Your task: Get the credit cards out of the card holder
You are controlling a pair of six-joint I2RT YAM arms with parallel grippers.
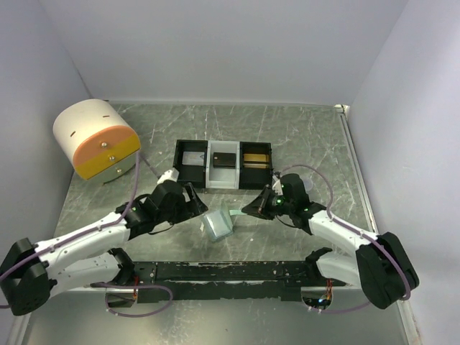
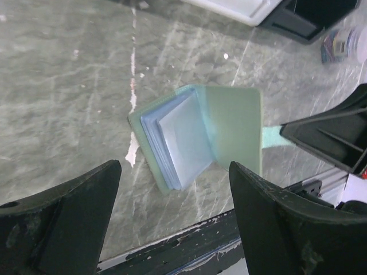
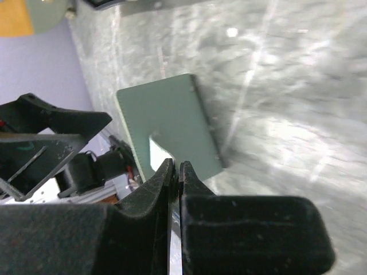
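Note:
The card holder [image 1: 218, 225] lies open on the table between my two grippers, sage-green outside and pale inside. In the left wrist view its near panel holds a stack of pale blue credit cards [image 2: 172, 137], and the other panel [image 2: 235, 120] is lifted upright. A pale green tab [image 2: 272, 136] runs from it to my right gripper [image 1: 249, 210], which is shut on that tab. The right wrist view shows the jaws [image 3: 176, 164] pinched at the edge of the holder's green outside [image 3: 166, 114]. My left gripper [image 1: 195, 203] is open and empty just left of the holder, its fingers [image 2: 86, 200] spread wide.
A black-and-white three-compartment tray [image 1: 177, 164] stands behind the holder. A white and orange round drawer unit [image 1: 97, 138] sits at the back left. A black rail [image 1: 230, 272] runs along the near edge. Walls close in on both sides.

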